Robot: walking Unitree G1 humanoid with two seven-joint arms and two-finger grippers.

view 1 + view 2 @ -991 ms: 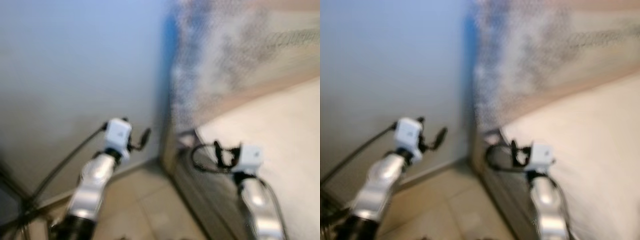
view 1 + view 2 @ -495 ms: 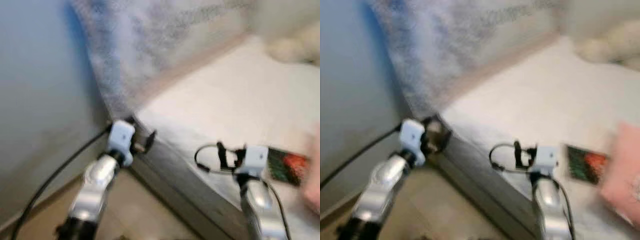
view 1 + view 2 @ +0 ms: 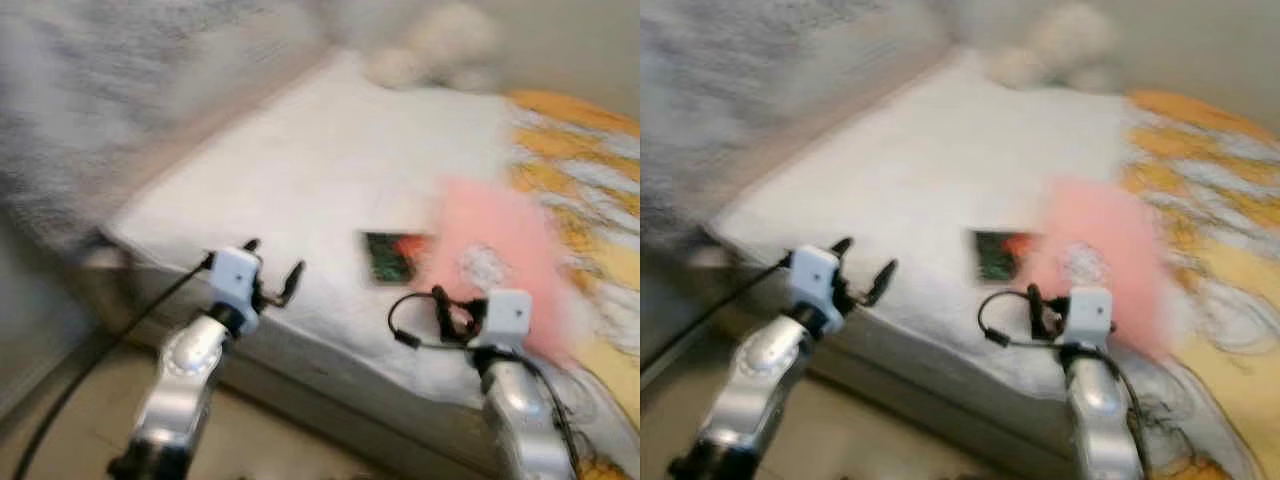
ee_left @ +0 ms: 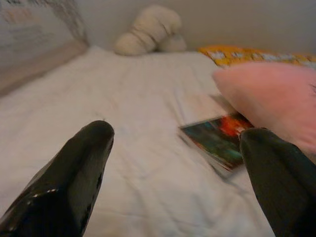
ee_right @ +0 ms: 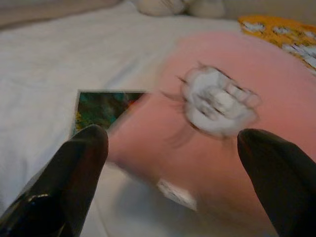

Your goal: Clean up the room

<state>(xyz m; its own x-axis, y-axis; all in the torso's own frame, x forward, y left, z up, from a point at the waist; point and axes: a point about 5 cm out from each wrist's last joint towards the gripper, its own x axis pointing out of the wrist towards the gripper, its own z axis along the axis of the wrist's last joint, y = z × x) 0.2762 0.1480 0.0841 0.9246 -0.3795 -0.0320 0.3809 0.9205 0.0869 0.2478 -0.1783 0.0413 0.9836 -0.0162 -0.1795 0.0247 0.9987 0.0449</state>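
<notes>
While both my arms reach forward at the near edge of the bed (image 3: pixel 300 170), its white sheet spreads before me, blurred in my head views. My left claw (image 3: pixel 272 282) hovers at the bed's near left edge with its two black fingers (image 4: pixel 74 173) spread wide apart and nothing between them. My right claw (image 3: pixel 445 308) hangs over the near edge further right, and its fingers (image 5: pixel 74 173) are likewise well apart and empty.

On the sheet lies a flat book (image 3: pixel 388 256) with a dark green and red cover, face up, between my two claws and a little beyond them. A pink cushion (image 3: pixel 495 260) with a white fluffy patch (image 5: pixel 217 101) in its middle rests just beside the book on the right, and its edge overlaps the book's corner. Right of the cushion an orange and white patterned blanket (image 3: pixel 585 200) covers that side of the bed. At the far end, by the wall, sits a cream plush toy (image 4: pixel 148 29). Tan floor (image 3: pixel 70 420) shows below my left arm.
</notes>
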